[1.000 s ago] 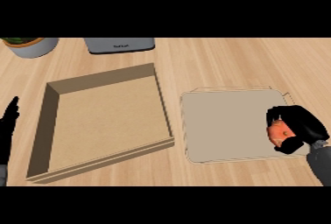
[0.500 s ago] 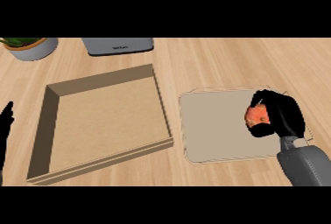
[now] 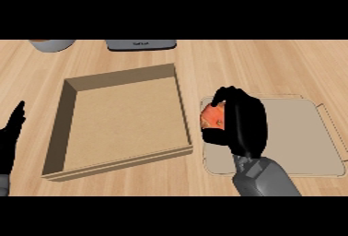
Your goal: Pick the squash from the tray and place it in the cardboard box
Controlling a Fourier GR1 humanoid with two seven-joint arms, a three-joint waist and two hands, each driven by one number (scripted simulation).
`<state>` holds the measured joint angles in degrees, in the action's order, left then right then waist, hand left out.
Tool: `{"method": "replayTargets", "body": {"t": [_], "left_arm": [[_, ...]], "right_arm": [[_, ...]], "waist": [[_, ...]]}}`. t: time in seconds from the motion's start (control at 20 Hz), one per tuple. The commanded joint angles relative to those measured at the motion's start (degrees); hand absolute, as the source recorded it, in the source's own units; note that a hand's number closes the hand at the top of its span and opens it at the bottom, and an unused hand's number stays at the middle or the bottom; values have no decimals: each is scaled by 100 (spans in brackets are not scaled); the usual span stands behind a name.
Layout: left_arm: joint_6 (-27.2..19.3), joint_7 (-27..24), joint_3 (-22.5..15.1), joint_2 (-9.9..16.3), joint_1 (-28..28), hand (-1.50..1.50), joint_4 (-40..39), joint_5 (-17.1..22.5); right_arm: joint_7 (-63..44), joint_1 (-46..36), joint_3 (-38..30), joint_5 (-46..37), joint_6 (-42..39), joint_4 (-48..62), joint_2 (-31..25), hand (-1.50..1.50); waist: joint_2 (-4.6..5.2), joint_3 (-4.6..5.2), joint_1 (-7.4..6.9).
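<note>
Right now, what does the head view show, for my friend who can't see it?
The right black robot hand curls round an orange squash above the left edge of a flat beige tray, beside an open brown cardboard box. The left robot hand rests open at the left edge.

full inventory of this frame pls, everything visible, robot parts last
squash: 1, orange, held in the right hand over the tray's left edge, mostly hidden
tray: 1, beige, flat, right of the box
cardboard box: 1, brown, open-topped, centre-left, nothing inside
counter: 1, light wood
pot: 1, grey-white, cut off at the top left edge
appliance: 1, grey, top edge, only partly in view
left hand: 1, black, open, fingers up, resting at the left edge
right hand: 1, black on a grey forearm, curled round the squash
</note>
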<state>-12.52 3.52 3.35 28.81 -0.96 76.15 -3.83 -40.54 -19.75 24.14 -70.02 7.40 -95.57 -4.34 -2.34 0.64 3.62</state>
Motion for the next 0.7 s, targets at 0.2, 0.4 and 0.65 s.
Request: {"method": "replayTargets", "body": {"t": [0.2,0.4,0.65], "left_arm": [[133,-50,-274,-193,-505,0,-152,-119],[114,44,-344,-271,-763,0,-183,-191],[161,-51,-317,-227,-660,0,-96,-198]], "right_arm": [[-3471,-1915,1283,-373,-677,-378,425,150],[-4120,-2798,1224,235,-210,346,428,150],[-3856,-3426,439,932,300,1306,429,150]], "waist": [[210,-40,-480],[252,-47,-656],[282,-55,-770]]}}
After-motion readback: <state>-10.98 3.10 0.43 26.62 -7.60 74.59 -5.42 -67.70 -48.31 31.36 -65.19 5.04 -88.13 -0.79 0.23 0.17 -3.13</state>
